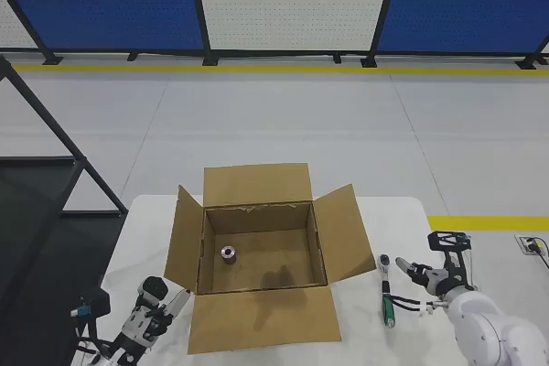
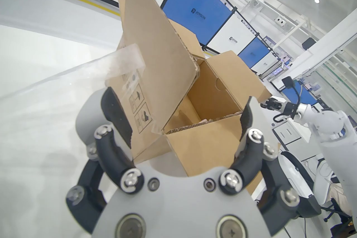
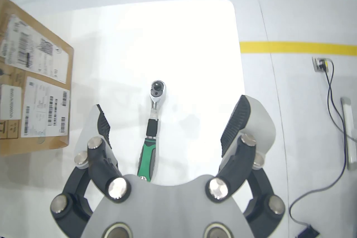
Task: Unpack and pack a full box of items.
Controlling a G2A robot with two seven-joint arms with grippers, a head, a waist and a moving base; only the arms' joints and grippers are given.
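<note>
Down inside box (image 1: pixel 256 186), metal cylinder (image 1: pixel 228 253).

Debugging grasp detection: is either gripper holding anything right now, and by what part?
Nothing held. Left gripper and right gripper both have open, empty jaws; the ratchet wrench lies free on the table, by the cardboard box.

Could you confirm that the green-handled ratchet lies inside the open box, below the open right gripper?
Not quite: the ratchet lies on the table beside the box, as the top view shows, below the open right gripper.
</note>
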